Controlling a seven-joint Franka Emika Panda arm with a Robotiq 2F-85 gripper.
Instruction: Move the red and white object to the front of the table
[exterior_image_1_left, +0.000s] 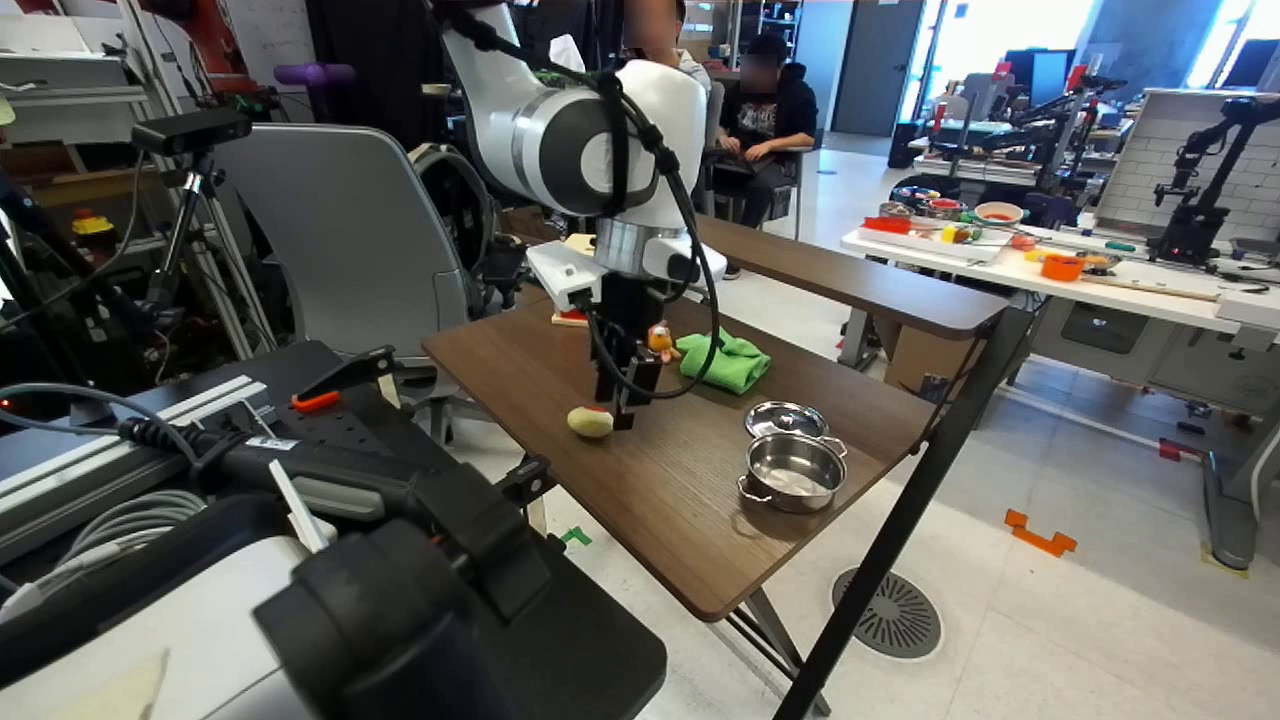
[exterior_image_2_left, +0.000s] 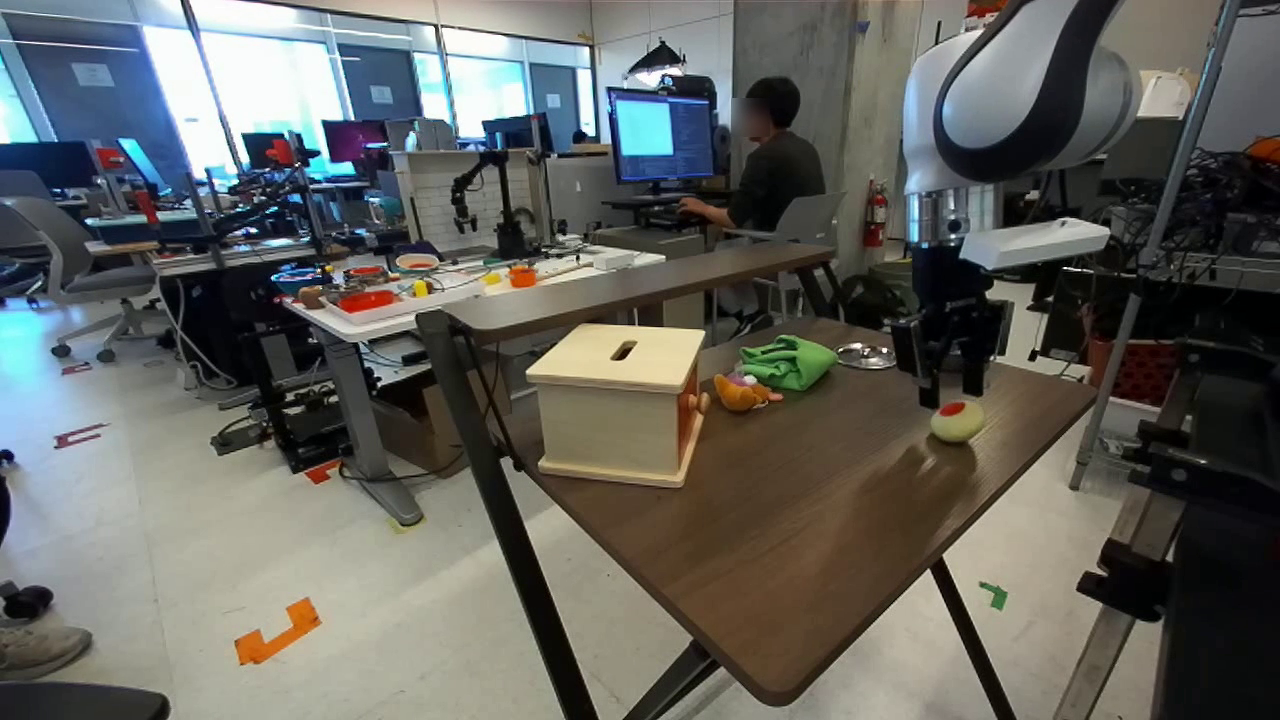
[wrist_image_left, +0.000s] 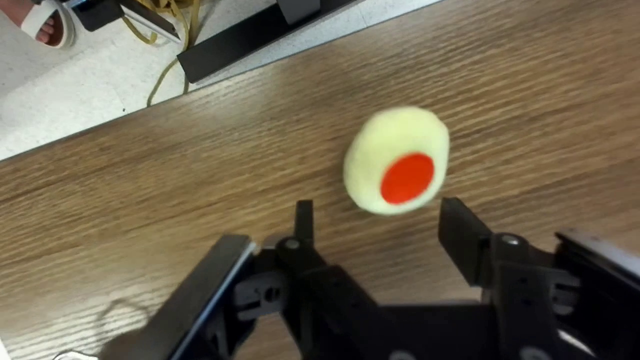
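Observation:
The red and white object is a small rounded pale cream piece with a red oval face (wrist_image_left: 397, 150). It also shows on the table in both exterior views (exterior_image_1_left: 590, 424) (exterior_image_2_left: 957, 426). It lies on the dark brown wood-look table (exterior_image_1_left: 650, 500), near a long edge. My gripper (wrist_image_left: 376, 225) is open and empty, with its fingers pointing down. In the wrist view the piece lies just beyond the fingertips, between their lines. In an exterior view the fingertips (exterior_image_2_left: 951, 390) are close above the piece. I cannot tell whether they touch it.
A light wooden box with a slotted lid (exterior_image_2_left: 615, 420) stands at one end. An orange toy (exterior_image_2_left: 738, 393) and a green cloth (exterior_image_1_left: 735, 362) lie near the middle. A steel pot (exterior_image_1_left: 795, 470) and its lid (exterior_image_1_left: 785, 418) are by the far side. A raised shelf (exterior_image_1_left: 850, 275) runs behind.

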